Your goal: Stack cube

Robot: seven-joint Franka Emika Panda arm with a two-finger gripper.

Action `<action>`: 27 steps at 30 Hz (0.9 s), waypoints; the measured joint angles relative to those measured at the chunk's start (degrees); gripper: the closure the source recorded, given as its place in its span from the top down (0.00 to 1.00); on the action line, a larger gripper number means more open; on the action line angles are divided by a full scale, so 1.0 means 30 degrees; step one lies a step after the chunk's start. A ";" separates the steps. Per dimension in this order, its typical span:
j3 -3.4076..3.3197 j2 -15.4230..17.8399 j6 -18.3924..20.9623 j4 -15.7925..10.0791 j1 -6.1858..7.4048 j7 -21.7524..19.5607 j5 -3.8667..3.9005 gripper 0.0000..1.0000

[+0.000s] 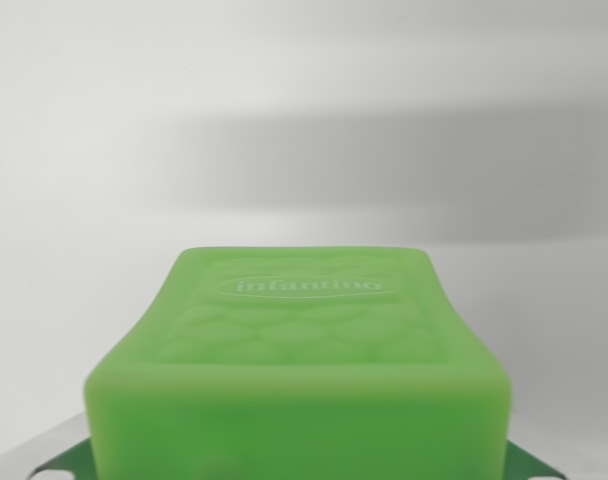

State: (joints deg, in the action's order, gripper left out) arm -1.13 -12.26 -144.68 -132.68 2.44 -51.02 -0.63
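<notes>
Cube: green soft block (pixel 302 345), fills the lower centre of the frame, bottom cut off by the frame edge.
Top face: quilted relief pattern, raised oval with "infantino" lettering near the far edge; sides bow inward slightly.
Focus: near edge of the block blurred, far edge sharper.
Fingers: not visible as such; dark green and grey bits (pixel 54 462) at the lower left and lower right corners, just beside the block. Can't tell whether fingers are apart, together or clamped on the block.
Background: plain pale grey-white surface (pixel 304 120) with a soft darker band across the upper middle; can't tell if bench or wall.
</notes>
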 joint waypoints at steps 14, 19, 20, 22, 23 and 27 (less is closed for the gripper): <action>-0.0059 0.1312 -0.0398 -0.1720 -0.0270 0.1789 0.0019 0.00; -0.0097 0.1814 -0.0530 -0.2360 -0.0357 0.2456 0.0027 0.00; -0.0107 0.1911 -0.0550 -0.2481 -0.0374 0.2583 0.0030 0.00; -0.0131 0.2078 -0.0592 -0.2679 -0.0394 0.2831 0.0032 0.00; -0.0150 0.2182 -0.0614 -0.2812 -0.0402 0.2957 0.0034 0.00; -0.0218 0.2600 -0.0707 -0.3319 -0.0446 0.3522 0.0040 0.00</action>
State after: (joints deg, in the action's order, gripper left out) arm -1.79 -4.46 -146.80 -142.63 1.10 -40.46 -0.51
